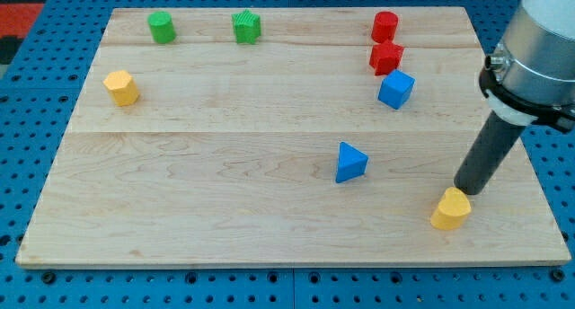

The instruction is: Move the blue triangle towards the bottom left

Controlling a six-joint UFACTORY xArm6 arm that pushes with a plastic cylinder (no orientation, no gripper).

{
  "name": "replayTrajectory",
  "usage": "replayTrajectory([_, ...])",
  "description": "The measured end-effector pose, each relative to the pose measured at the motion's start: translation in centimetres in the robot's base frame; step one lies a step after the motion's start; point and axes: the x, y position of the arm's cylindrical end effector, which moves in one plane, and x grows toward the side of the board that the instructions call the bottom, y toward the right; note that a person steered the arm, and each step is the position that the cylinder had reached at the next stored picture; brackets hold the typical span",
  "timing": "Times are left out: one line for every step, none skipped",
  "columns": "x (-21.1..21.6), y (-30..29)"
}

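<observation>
Camera view: my tip (466,191) sits low on the view's right side of the wooden board (269,228), its end touching or just behind the yellow heart-shaped block (450,209); contact is hard to confirm because the block hides the rod's very end. No jaws here, only a bare dark rod, so nothing is gripped or held.

Blue triangle (350,162) lies to the view's left of the tip and slightly higher, well apart from it, near the board's middle. Bottom left of the board is open wood, so the path looks free.

Judgement: to push the triangle down-left, the tip needs to come round to its upper-right side first. From where it stands now it is low and right, so a straight run would drive the triangle left or up-left instead.

Further out: blue cube (396,89) above the triangle, two red blocks (386,43) one behind the other toward the view's top right. Two green blocks (204,27) along the top edge, another yellow block (120,87) at the far left. None crowd the intended route.
</observation>
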Motion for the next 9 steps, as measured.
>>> replayTrajectory([0.5, -1.3])
replayTrajectory([-0.1, -4.8])
replayTrajectory([-2.4, -7.7])
replayTrajectory([-2.8, -13.5])
replayTrajectory([-1.8, -20.9])
replayTrajectory([-4.3, -18.9])
replayTrajectory([-4.8, -18.4])
replayTrajectory([-6.3, -26.1])
replayTrajectory([-4.6, -32.9])
